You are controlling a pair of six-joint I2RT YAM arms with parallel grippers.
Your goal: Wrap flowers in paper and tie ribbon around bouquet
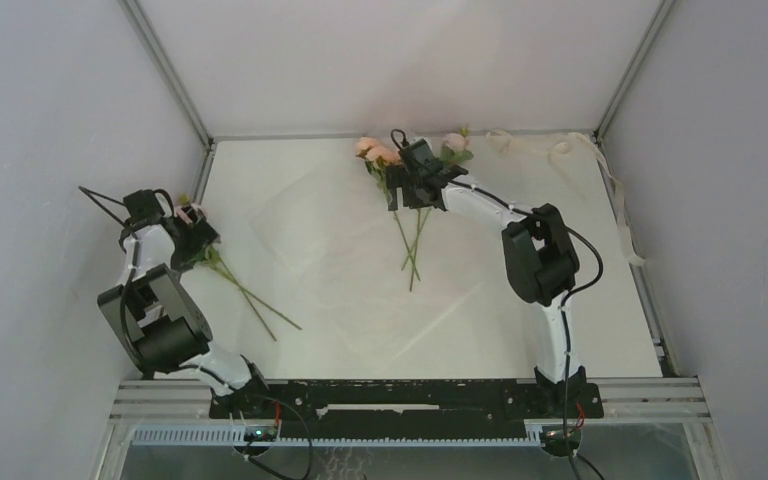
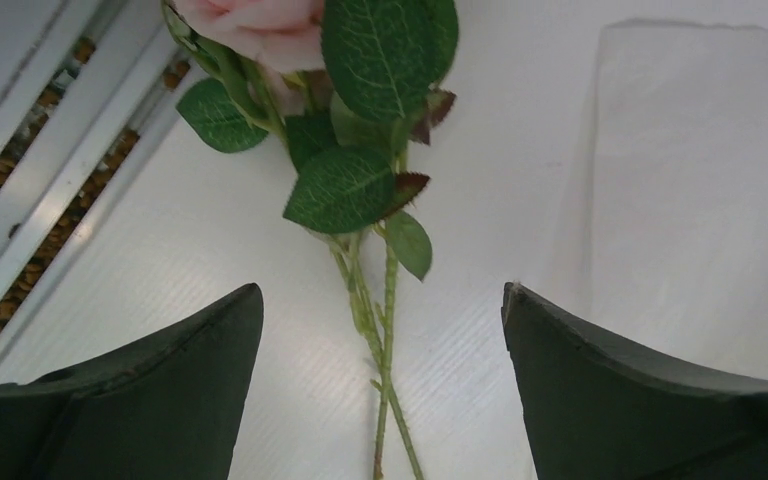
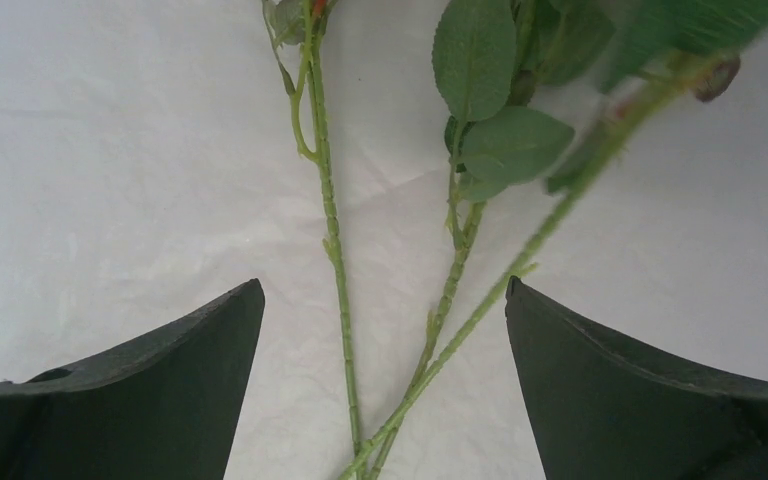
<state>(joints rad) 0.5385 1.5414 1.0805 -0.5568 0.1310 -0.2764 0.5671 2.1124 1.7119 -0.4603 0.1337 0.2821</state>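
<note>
We are looking down on a white table (image 1: 610,330) that is filling most of the top view, with walls closing it in on three sides.

The paper (image 1: 340,250), a thin translucent sheet, is lying flat across the middle of the table. In the left wrist view its edge is showing at the upper right (image 2: 700,150). In the right wrist view it is spreading, softly crinkled, under the stems (image 3: 110,150).

The flowers (image 1: 367,148) are lying in two groups, well apart. The larger group is sitting at the top centre of the top view, pink blooms toward the back wall and stems running down onto the paper. A smaller group (image 1: 250,295) is lying at the left of the frame, just off the paper, with its stems pointing toward the lower centre.

The right gripper (image 1: 405,190) is hanging over the larger group. In its own view (image 3: 382,300) its fingers are standing wide apart, grasping nothing, with three green stems and leaves (image 3: 475,50) passing between them; one stem is showing blurred.

The left gripper (image 1: 200,240) is hovering over the smaller group. It too is released (image 2: 382,300), and two stems, leaves (image 2: 345,190) and a pink bloom are lying between and beyond its fingers.

The ribbon (image 1: 560,150) is curling in the upper right corner of the table and trailing down the right edge.
</note>
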